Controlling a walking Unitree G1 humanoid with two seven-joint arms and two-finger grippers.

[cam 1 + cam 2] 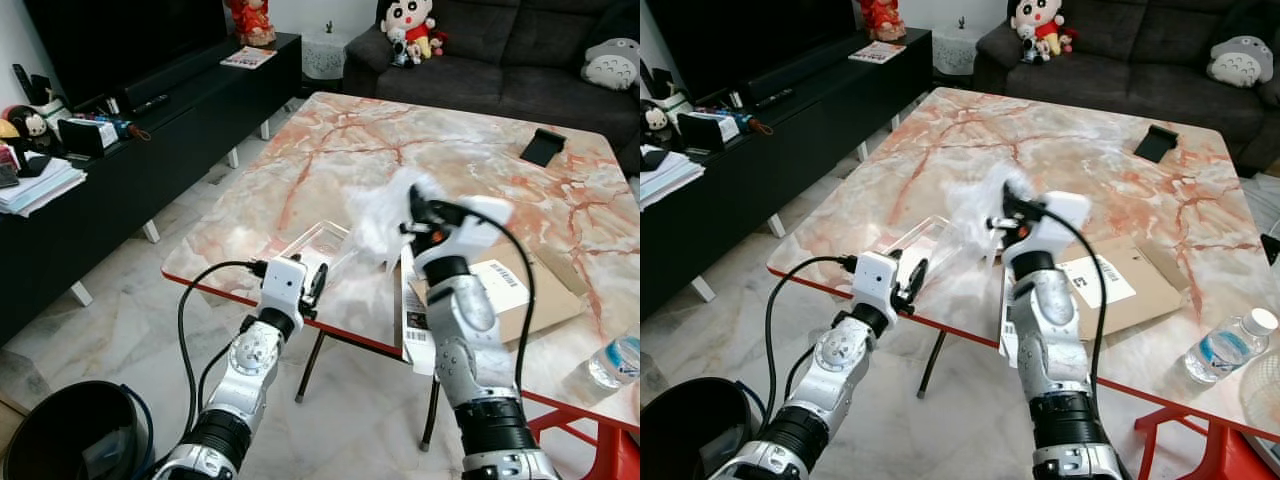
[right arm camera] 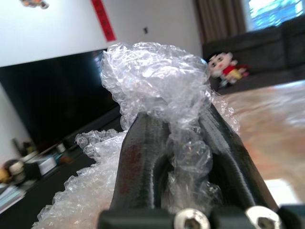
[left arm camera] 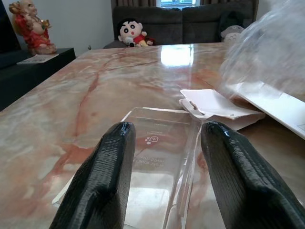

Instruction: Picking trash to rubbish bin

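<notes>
Your right claw (image 2: 183,157) is pinching the bubble wrap (image 2: 157,81), bunched between and above its fingers, lifted over the counter (image 1: 330,150). Your left claw (image 3: 167,176) is spread at the counter's near edge, the clear plastic box (image 3: 159,148) lying below and ahead of its fingers.

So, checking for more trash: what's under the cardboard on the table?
A white paper sheet pokes out beneath the cardboard at the table edge; anything further under is covered.

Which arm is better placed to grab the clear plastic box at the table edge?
Left. The left gripper has its fingers open, above the clear plastic box; the right gripper already clamps bubble wrap.
</notes>
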